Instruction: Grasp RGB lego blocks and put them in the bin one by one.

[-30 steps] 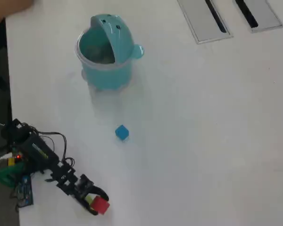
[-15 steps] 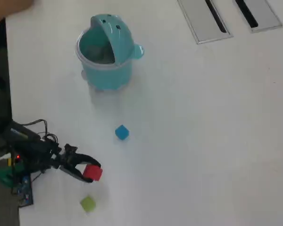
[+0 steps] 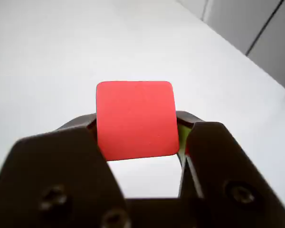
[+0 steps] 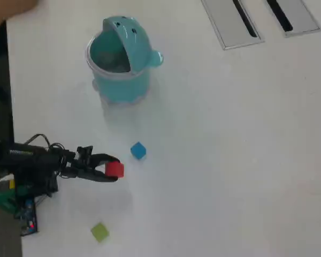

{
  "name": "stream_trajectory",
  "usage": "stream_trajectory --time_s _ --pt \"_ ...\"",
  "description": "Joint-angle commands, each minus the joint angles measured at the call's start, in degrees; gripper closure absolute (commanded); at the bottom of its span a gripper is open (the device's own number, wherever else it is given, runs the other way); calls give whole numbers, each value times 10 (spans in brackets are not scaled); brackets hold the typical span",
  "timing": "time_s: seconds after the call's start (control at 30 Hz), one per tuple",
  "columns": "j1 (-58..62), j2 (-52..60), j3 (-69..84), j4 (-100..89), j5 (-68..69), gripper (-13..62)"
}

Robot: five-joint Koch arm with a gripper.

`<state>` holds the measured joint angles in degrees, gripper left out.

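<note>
Left of blue block (image 4: 138, 150) | pincer (image 4: 115, 169) pinching red block (image 4: 114, 169) | above table (image 4: 230, 160)

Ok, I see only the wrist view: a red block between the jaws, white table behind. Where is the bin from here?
Observer: In the overhead view the bin stands up-screen of the gripper, a little to the right.
Operator: Are other blocks on the table?
Observer: Yes, a blue block lies between the red block and the bin.
Operator: Any more?
Observer: A yellow-green block lies down-screen of the gripper, near the table's lower edge.
</note>
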<state>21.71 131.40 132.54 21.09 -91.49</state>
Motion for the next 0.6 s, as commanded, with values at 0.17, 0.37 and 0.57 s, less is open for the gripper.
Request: stream_trajectory --time_s 0.17,0.37,0.57 --pt "-94 42 -127 -24 -4 371" --pt "-272 42 -215 -14 -3 373" --pt "-529 -11 -242 -61 -109 395"
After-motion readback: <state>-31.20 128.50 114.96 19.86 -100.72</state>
